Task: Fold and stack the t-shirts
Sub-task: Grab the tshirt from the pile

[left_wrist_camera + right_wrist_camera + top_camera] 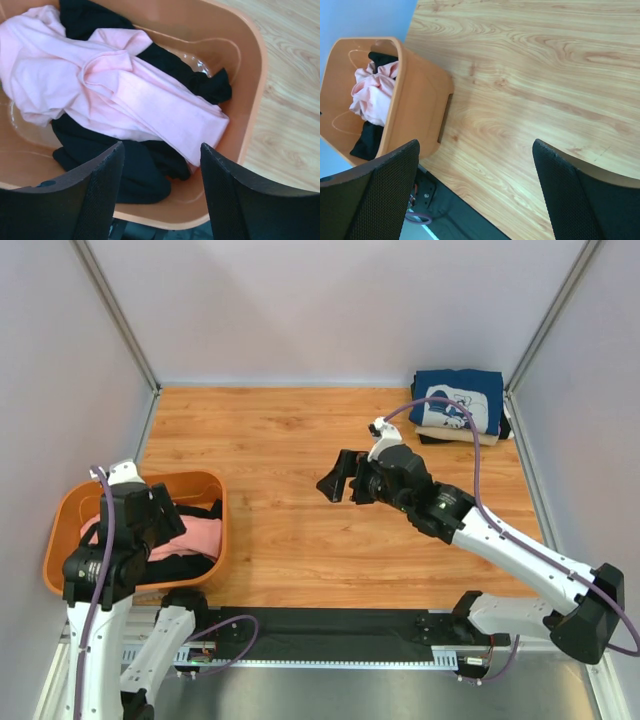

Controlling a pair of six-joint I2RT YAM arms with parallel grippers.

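A salmon-pink t-shirt lies crumpled on dark shirts inside the orange tub at the left edge. My left gripper hangs open and empty above the clothes in the tub. The pink shirt also shows in the top view and the right wrist view. A folded navy t-shirt with white print lies on a folded beige one and a dark one at the far right corner. My right gripper is open and empty above the bare table middle.
The wooden table is walled by grey panels at the back and sides. The black mounting rail runs along the near edge. The tub stands against the left wall.
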